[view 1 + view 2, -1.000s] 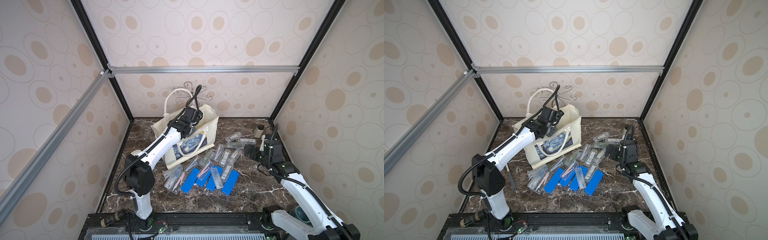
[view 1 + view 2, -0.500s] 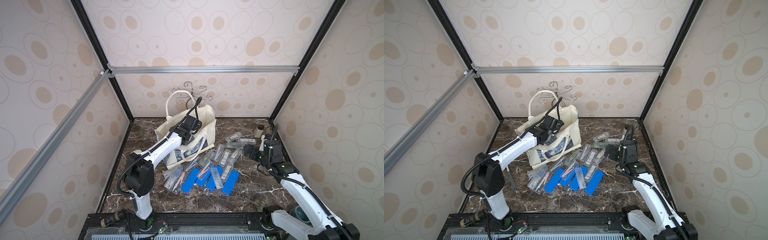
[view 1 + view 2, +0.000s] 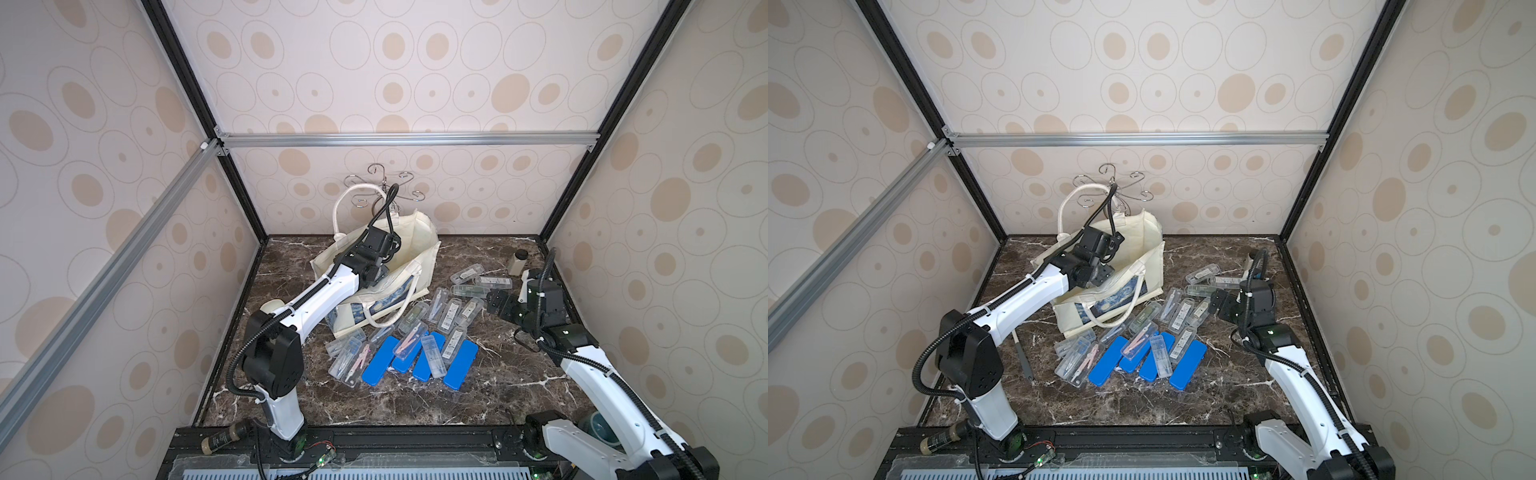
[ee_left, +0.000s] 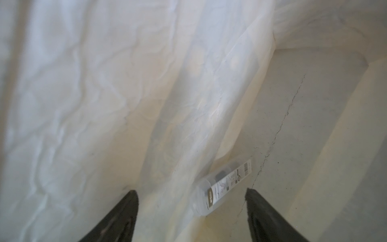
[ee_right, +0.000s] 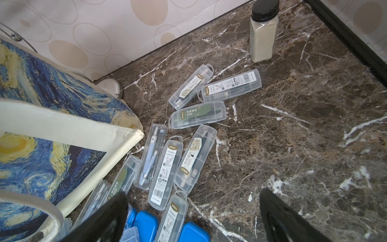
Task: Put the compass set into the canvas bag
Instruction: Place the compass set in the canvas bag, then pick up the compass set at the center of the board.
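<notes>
Our left gripper [image 4: 191, 190] stood with its jaws wide apart and nothing between them, reaching inside the cream-white canvas bag [image 3: 419, 239] with the blue-and-yellow starry-night print. Well below its black fingertips [image 4: 129, 201] lay the compass set [image 4: 224, 185], a clear oblong plastic case with a white barcoded label. It rested flat on the bag's floor, tucked against a fold of the sagging inner wall and touching neither finger. We judged the main risk to be the way out. The bag was soft and leaned over, so a finger or the wrist's black cable catching the cloth or one of the white loop handles [image 5: 27, 197] could drag the bag over, close its mouth or spill the case out. Our right gripper [image 5: 193, 192] hung open and empty off to the right of the bag, over the dark marble tabletop [image 5: 293, 125]. The other clear compass cases [image 5: 196, 115] and solid blue cases [image 3: 376, 365] near the bag lay crowded and overlapping, so we thought a pinch there could slip on the smooth plastic or take two at once. The case in the bag looked intact and shut, its contents only dimly visible through the frosted plastic.
</notes>
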Tool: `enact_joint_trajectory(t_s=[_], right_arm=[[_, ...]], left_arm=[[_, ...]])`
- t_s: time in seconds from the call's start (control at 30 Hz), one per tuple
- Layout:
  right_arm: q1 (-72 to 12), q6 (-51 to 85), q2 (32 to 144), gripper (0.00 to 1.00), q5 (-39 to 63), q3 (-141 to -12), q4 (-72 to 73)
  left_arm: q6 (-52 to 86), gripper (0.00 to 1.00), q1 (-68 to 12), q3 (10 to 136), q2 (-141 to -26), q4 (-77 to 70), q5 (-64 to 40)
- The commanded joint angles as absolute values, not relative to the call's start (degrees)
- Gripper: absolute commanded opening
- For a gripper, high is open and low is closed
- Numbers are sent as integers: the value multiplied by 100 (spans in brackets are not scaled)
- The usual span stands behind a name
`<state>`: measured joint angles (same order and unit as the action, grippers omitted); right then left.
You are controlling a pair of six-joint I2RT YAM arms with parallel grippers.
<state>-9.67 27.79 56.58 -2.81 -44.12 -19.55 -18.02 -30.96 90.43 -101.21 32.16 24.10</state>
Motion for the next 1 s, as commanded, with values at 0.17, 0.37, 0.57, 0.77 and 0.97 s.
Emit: enact_joint_trajectory(t_s=[0.17, 0.37, 0.57, 0.77, 0.97], right_arm=[[-940, 2580, 5988, 100, -209, -4671, -2269], [-940, 2375, 6314, 100, 44, -4852, -2404], [-941, 2360, 6754, 100, -316, -5130, -2850], [-940, 2467, 7137, 100, -301, -5229, -2962], [-940, 2485, 7624, 99, -268, -5332, -2964]], left_arm=[[-1592, 100, -3061, 9107, -9294, 2661, 1512], [-1456, 100, -3062, 9048, -8901, 2308, 1125], [-1075, 100, -3065, 8961, -8453, 2103, -25], [-431, 100, -3248, 8402, -7819, 1471, -1085], [-146, 100, -4045, 7932, -7579, 983, -1180]])
